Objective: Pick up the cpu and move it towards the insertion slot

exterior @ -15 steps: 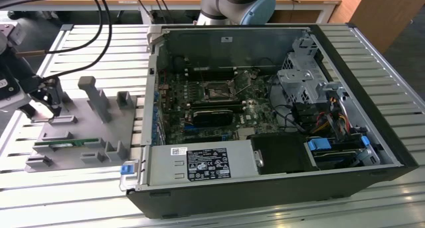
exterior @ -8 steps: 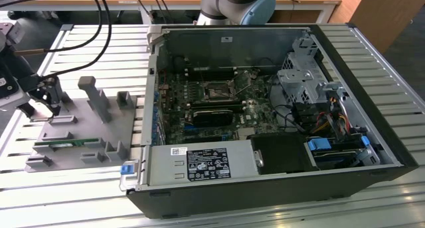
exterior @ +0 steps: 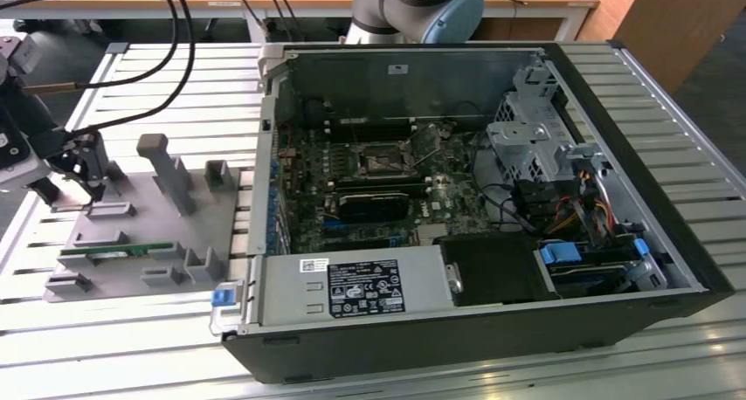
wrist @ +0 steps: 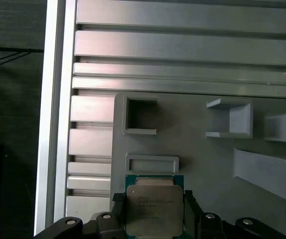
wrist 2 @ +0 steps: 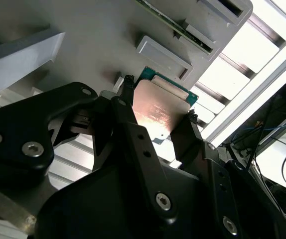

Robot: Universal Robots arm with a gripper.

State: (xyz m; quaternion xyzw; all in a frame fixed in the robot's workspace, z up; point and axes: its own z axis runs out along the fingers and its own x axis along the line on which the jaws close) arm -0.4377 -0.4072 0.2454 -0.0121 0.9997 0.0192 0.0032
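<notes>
— Slatted aluminium table (exterior: pixel 175 77) underneath; where sits the cpu (wrist: pixel 154 209)?
— Squarely between the jaws of the gripper (wrist: pixel 153 197), silver lid facing the first wrist view, green rim showing.
— Are the jaws gripping it?
— Closed against two opposite edges of it (whether it rests on something or hangs clear cannot be told). Just beyond the jaws lies a grey fixture tray (wrist: pixel 193 164) with square pockets.
— And the insertion slot (exterior: pixel 383 162)?
— Well apart from the jaws, inside the open computer case (exterior: pixel 652 155), toward the exterior view's right of the gripper.
</notes>
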